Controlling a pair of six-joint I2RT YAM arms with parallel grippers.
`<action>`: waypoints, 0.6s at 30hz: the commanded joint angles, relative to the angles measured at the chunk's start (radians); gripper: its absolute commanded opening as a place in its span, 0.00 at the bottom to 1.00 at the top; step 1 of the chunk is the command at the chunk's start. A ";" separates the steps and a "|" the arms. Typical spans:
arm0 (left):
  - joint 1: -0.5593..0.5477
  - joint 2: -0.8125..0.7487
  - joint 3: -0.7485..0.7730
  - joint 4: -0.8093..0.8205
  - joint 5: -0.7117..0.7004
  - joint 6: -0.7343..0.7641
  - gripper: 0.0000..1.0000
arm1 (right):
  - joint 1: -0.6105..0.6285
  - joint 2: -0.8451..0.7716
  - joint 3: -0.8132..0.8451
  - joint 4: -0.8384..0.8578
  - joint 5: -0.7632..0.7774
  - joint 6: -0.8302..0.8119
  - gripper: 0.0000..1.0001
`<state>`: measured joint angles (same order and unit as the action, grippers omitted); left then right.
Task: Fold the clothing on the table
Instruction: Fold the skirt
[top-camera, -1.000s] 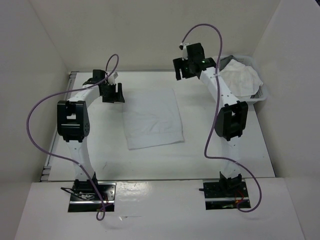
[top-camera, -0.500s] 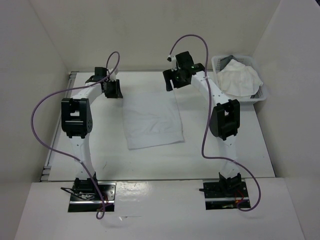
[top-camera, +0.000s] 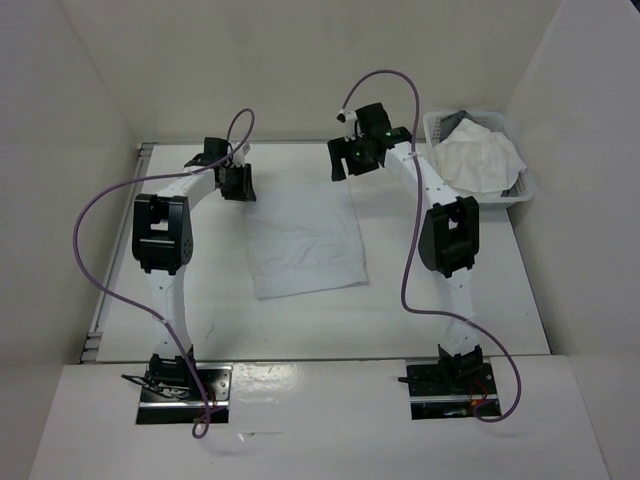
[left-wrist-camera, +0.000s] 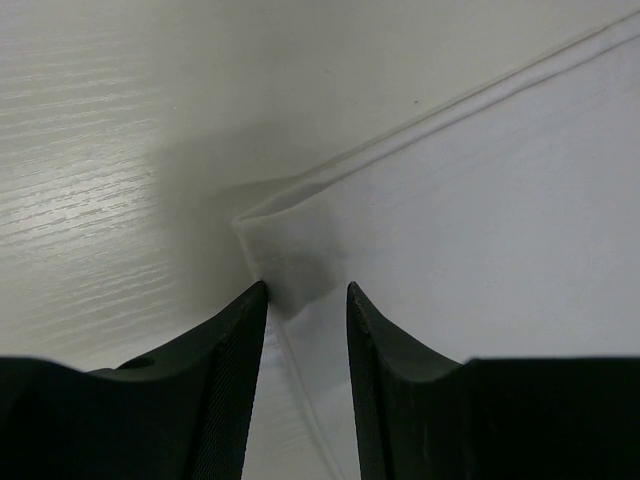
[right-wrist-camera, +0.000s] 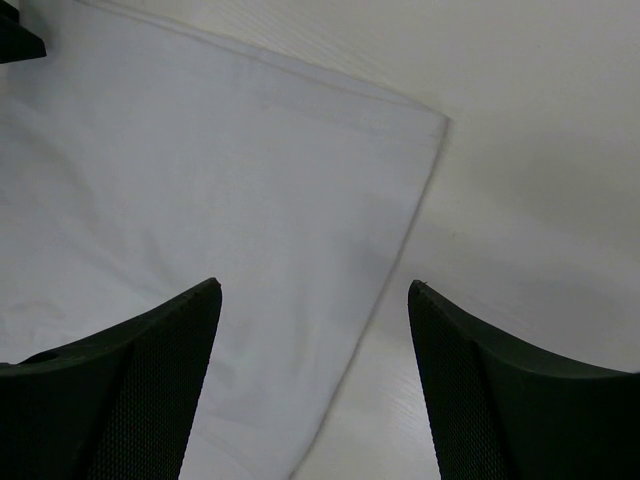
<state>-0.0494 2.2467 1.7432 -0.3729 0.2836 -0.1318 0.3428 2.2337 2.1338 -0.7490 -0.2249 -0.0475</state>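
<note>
The clothing (top-camera: 305, 240), a plain white rectangle, lies flat on the table (top-camera: 450, 300) between the two arms. My left gripper (top-camera: 237, 186) is down at its far left corner. In the left wrist view the jaws (left-wrist-camera: 307, 290) stand narrow but apart, with the slightly raised corner of the clothing (left-wrist-camera: 290, 250) right at their tips and its edge running between them. My right gripper (top-camera: 348, 166) hangs over the far right corner. In the right wrist view it (right-wrist-camera: 313, 285) is wide open above the clothing's (right-wrist-camera: 200, 180) edge, holding nothing.
A white lattice basket (top-camera: 516, 190) with crumpled white fabric (top-camera: 480, 155) in it stands at the back right, by the wall. White panels wall the table on the left, back and right. Purple cables loop above both arms.
My left gripper has moved right onto the clothing's far left corner and its jaws have narrowed. My right gripper swung left from near the basket to the far right corner.
</note>
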 joint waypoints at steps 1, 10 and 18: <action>0.000 -0.007 0.039 0.020 -0.038 0.011 0.45 | -0.014 0.026 0.017 0.066 -0.040 0.006 0.80; 0.000 0.002 0.058 0.020 -0.095 0.020 0.45 | -0.044 0.079 0.049 0.086 -0.062 -0.005 0.80; -0.018 0.021 0.088 0.020 -0.095 0.029 0.39 | -0.044 0.110 0.031 0.111 -0.082 -0.014 0.78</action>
<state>-0.0540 2.2478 1.7985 -0.3717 0.1951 -0.1242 0.3031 2.3352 2.1391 -0.6960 -0.2802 -0.0498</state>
